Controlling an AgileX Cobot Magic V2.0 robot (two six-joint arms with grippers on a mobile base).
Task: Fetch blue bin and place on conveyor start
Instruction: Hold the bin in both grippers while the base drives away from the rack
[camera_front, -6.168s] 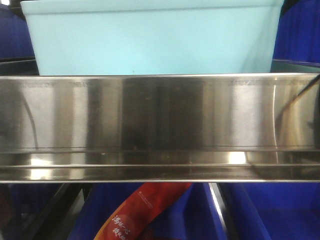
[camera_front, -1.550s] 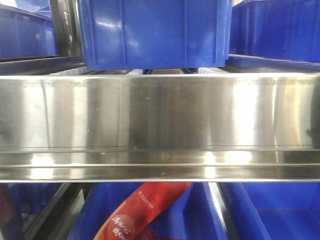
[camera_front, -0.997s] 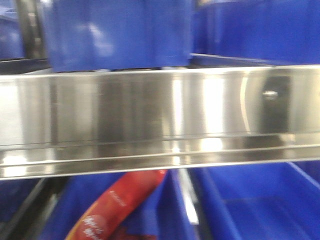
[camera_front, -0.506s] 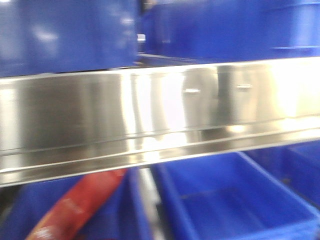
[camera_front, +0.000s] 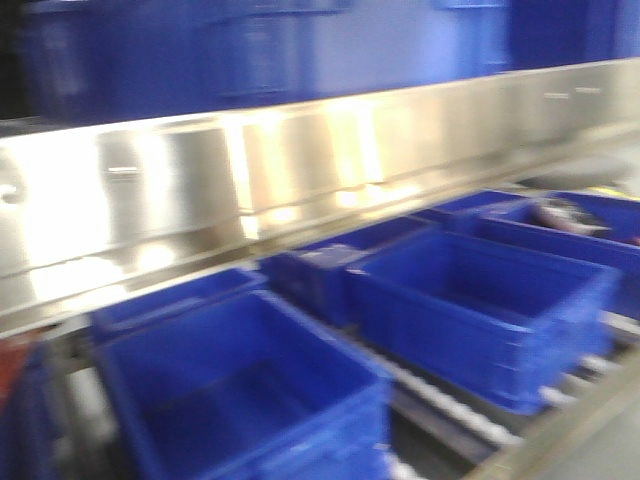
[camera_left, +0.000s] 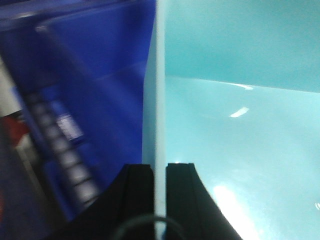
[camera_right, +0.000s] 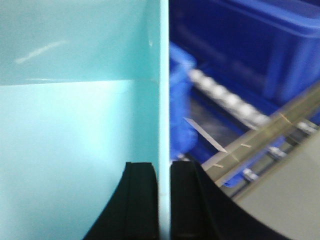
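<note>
The blue bin (camera_left: 240, 125) is a pale aqua tub, held by both arms. In the left wrist view my left gripper (camera_left: 159, 166) is shut on the bin's left wall, one black finger outside and one inside. The right wrist view shows the same tub (camera_right: 75, 125), with my right gripper (camera_right: 164, 164) shut on its right wall. Its smooth inside looks bare. The front view is blurred and shows neither the bin nor the grippers. The conveyor start is out of view.
A shiny stainless steel rack beam (camera_front: 300, 170) crosses the front view at a slant. Below it stand several dark royal-blue crates (camera_front: 480, 300) on roller tracks (camera_front: 450, 410). More blue crates (camera_left: 90, 75) lie left of the bin, and rollers (camera_right: 225, 100) to its right.
The front view has swung round: the steel beam now slants up to the right, the red packet has moved to the left edge of the view, and several blue crates on rollers have come in below.
</note>
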